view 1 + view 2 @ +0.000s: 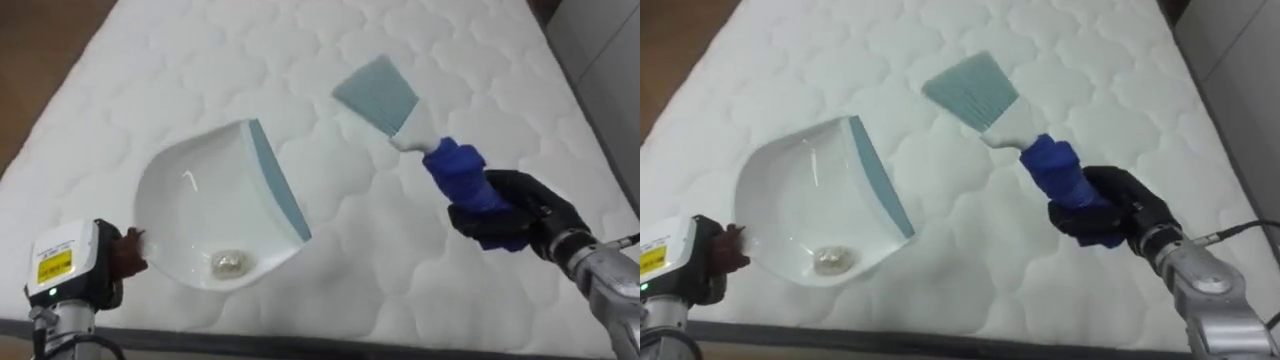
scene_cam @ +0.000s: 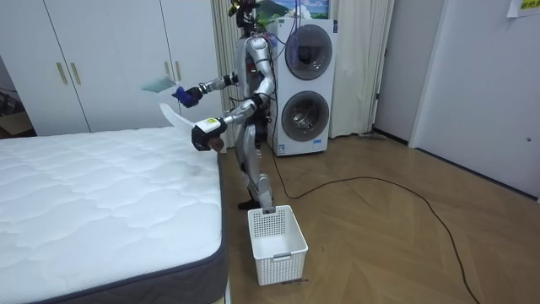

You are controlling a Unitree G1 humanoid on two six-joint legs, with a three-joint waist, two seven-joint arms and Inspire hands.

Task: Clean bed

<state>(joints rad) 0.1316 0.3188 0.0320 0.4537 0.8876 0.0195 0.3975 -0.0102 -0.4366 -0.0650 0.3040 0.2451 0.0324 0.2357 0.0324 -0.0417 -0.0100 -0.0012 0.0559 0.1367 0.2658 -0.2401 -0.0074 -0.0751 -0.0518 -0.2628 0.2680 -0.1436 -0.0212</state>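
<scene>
The left hand (image 1: 128, 253) is curled round the handle of a white dustpan (image 1: 200, 210), held tilted above the near left of the mattress (image 1: 330, 300). A small crumpled scrap (image 1: 228, 263) lies in its deep end. The right hand (image 1: 515, 210) grips the blue handle of a hand brush (image 1: 385, 100), bristles raised toward the far side. The quilted top looks bare, so the sweeping seems done. What is left, likely, is emptying the pan, perhaps into the white basket (image 2: 277, 245) on the floor beside the bed.
</scene>
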